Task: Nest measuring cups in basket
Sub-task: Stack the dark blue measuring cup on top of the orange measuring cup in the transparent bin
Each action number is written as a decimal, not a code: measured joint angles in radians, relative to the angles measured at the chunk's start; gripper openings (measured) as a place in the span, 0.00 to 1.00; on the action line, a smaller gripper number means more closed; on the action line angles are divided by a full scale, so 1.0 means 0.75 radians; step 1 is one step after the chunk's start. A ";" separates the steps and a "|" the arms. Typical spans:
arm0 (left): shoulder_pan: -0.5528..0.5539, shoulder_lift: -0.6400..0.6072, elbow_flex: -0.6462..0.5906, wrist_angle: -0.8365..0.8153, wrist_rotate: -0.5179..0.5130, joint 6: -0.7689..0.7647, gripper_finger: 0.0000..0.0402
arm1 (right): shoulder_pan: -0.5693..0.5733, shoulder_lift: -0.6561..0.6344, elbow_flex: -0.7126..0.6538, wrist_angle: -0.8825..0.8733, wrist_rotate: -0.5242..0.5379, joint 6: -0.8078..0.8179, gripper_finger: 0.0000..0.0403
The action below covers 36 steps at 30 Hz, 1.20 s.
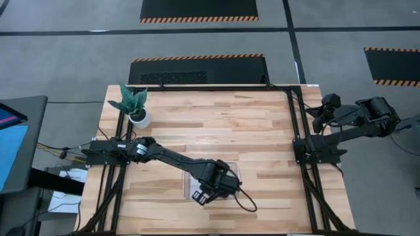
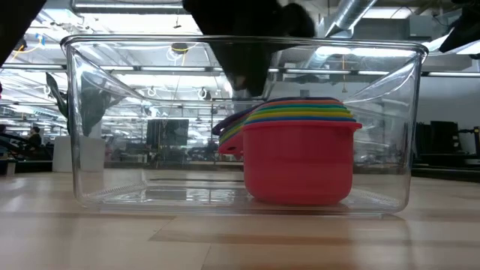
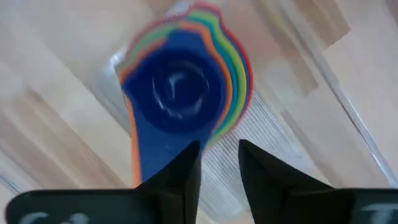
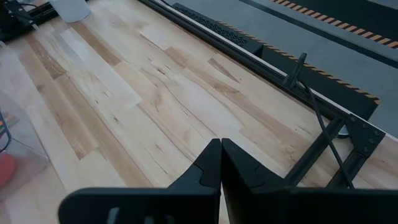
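Measuring cups (image 2: pixel 298 154) sit nested inside basket (image 2: pixel 97 180). Left gripper (image 3: pixel 219 163) hovers above it, fingers parted, empty. Right gripper (image 4: pixel 221 163) closed, well away.

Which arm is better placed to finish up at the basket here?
Left. Its hand hangs open right over the nested measuring cups in the basket; the right hand is shut, parked off the table's right edge.
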 joint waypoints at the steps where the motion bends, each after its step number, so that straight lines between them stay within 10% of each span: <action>1: 0.000 0.000 0.000 -0.014 0.001 -0.051 0.22 | 0.000 0.000 0.000 0.000 0.000 0.000 0.06; 8: 0.014 -0.001 0.000 -0.065 0.076 -0.321 0.02 | 0.000 0.000 0.000 0.000 0.000 0.001 0.06; 36: 0.060 -0.064 -0.108 -0.120 0.082 -0.393 0.00 | 0.000 0.000 0.000 -0.026 0.001 0.001 0.06</action>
